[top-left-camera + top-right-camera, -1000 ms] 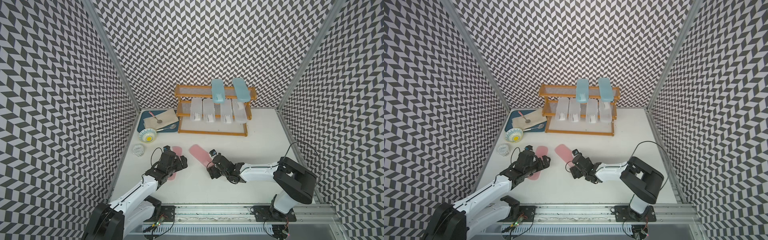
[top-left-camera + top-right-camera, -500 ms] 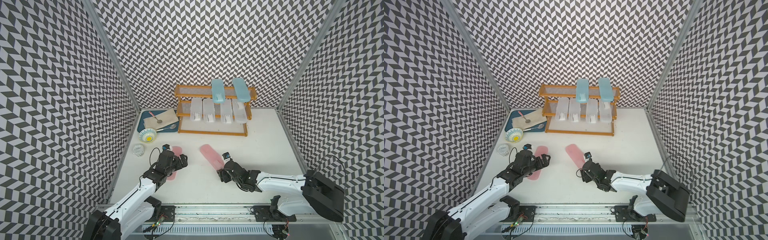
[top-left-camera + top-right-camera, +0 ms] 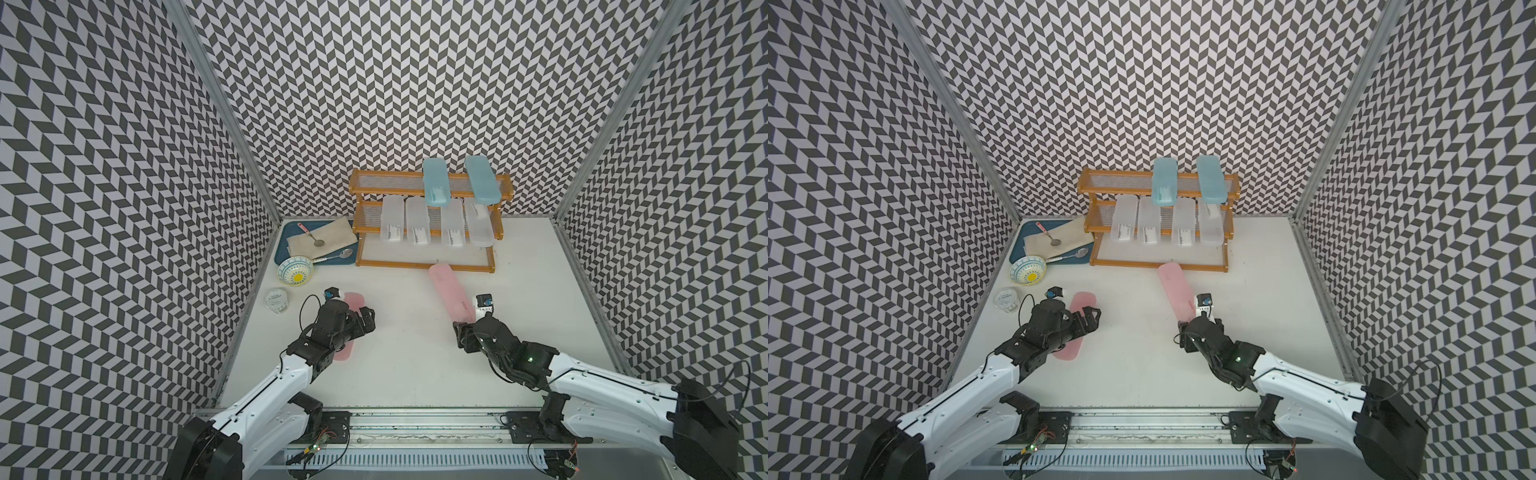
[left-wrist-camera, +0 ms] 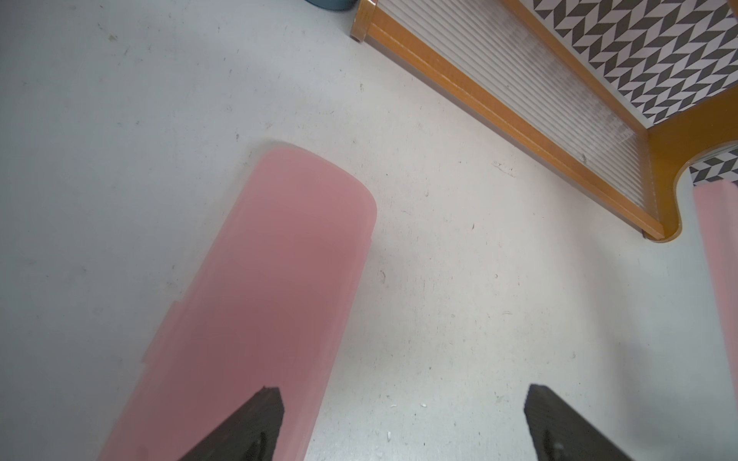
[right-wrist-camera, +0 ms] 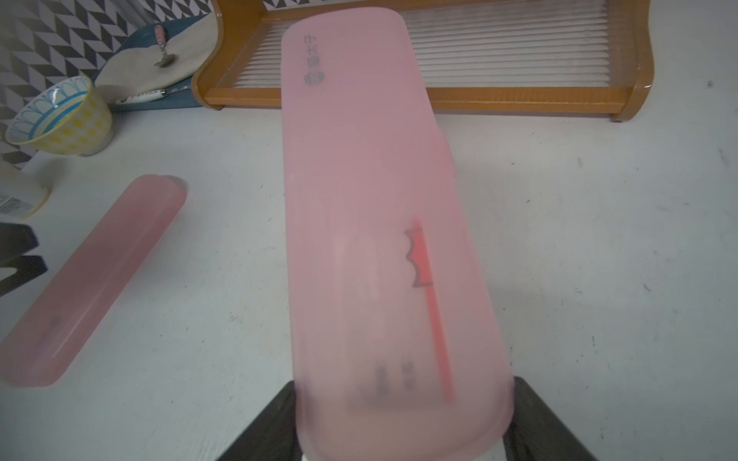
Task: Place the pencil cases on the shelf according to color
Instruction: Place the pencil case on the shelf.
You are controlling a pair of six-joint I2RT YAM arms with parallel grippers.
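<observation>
Pink translucent case (image 5: 371, 199): we see right claw (image 3: 464, 326) clamped on it, left claw (image 4: 401, 395) spread over second pink case (image 4: 259, 279). Ribbed shelf (image 3: 428, 266) holds frosted cases (image 3: 392, 224), blue cases (image 3: 435, 187).

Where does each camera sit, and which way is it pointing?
Top views: high at the front, looking down toward the back wall; both show both arms, left hand, right hand, shelf.
Left wrist: on the left arm, looking past its open fingertips at the lying pink case.
Right wrist: on the right arm, looking along the held pink case toward the shelf; fingertips flank it.
Shared: both wrist views show both pink cases and the shelf's lowest tier.
</observation>
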